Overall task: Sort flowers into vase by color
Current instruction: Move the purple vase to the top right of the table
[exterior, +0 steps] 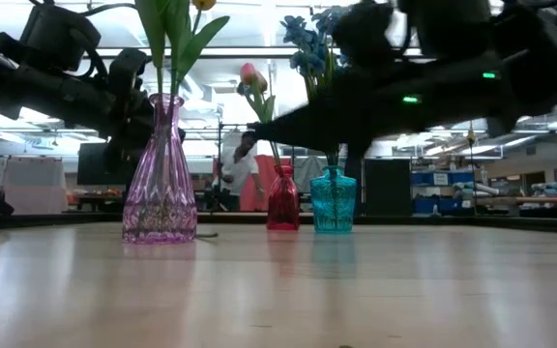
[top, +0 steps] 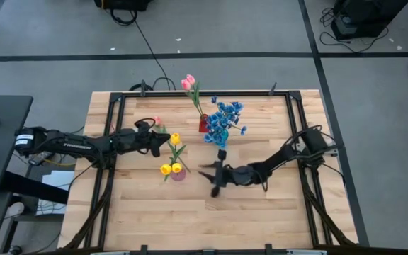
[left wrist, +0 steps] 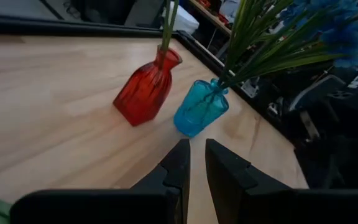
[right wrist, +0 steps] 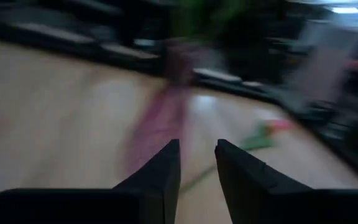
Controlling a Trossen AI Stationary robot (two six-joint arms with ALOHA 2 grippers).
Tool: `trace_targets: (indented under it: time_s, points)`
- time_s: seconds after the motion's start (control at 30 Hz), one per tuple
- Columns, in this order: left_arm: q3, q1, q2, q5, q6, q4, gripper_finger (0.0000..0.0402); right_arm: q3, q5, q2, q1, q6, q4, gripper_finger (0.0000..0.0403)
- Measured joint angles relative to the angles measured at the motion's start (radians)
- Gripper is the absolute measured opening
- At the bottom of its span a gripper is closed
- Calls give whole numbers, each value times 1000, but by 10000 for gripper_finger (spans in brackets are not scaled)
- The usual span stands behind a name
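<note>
On the left of the desk (top: 147, 212), the left tool (top: 163, 142) hovers just beside the yellow tulips (top: 174, 139); its fingers stand a narrow gap apart with nothing between them. The purple vase (exterior: 161, 174) holds those yellow tulips. A pink bloom (top: 158, 121) shows close by the left arm; whether it lies on the desk I cannot tell. Further right, the red vase (top: 203, 125) holds pink tulips (top: 189, 83), and the blue vase (top: 222, 154) beside it carries the blue blooms (top: 224, 118). The right tool (top: 209, 178) hangs low over bare desk, near the purple vase, fingers slightly parted and empty.

The flowers look light, with thin springy stems and soft leaves, so they would likely bend or swing when lifted. A hold on the bare stem, below the bloom and clear of leaves, seems best. The vases look like glass: narrow-necked, easy to tip.
</note>
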Motion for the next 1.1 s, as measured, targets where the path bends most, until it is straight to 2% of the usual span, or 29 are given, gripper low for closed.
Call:
trace_targets:
  time_s: [0.03,0.1,0.13,0.3,0.4,0.57,0.67,0.87,1.1]
  points:
    - [0,0,0,0,14,2,54,21,47,12,-1,-7,3,120]
    - [0,0,0,0,27,7,54,55,61,23,-14,-27,-6,133]
    - [0,0,0,0,42,7,54,67,39,24,-20,-21,-21,142]
    - [0,-2,0,2,88,-1,54,132,-238,14,-76,70,-64,201]
    - [0,-3,0,5,80,-14,54,170,-275,21,-100,73,-88,248]
    - [0,-3,0,5,65,-8,54,247,-312,22,-141,128,-227,327]
    - [0,-3,0,5,73,-10,54,306,-336,59,-151,153,-245,357]
    - [0,-3,0,28,105,-22,54,439,-262,207,-148,156,-253,365]
    - [0,-3,0,76,122,-23,54,487,-282,246,-149,165,-199,321]
